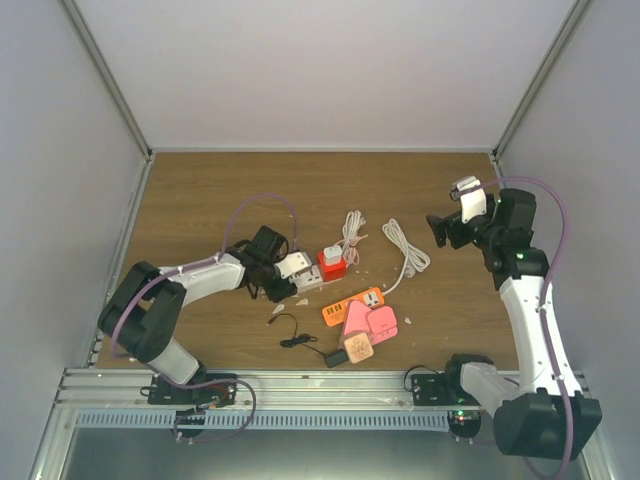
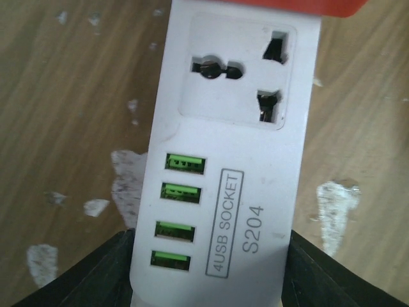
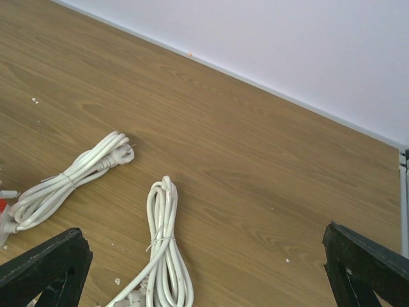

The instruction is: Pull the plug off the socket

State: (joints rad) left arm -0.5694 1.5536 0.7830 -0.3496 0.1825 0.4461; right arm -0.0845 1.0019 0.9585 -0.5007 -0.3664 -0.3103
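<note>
Since the left tool (image 2: 208, 243) straddles the near end of the white USB power strip (image 2: 255, 166), squeeze its sides squarely and pin it to the table (image 1: 200, 200)
Left fingers (image 2: 83, 281) lie along both long sides of the strip; whether they pinch it yet I cannot tell. At the strip's far end, past its empty socket (image 2: 239, 73), sits the red plug (image 1: 332, 266), untouched; well off to the strip's right the right tool (image 3: 204, 262) hangs spread wide, holding nothing

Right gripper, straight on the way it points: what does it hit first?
Most likely bare table, beside the nearer white cable coil. The right gripper is open, so one finger might clip that coil; depth is unclear.
</note>
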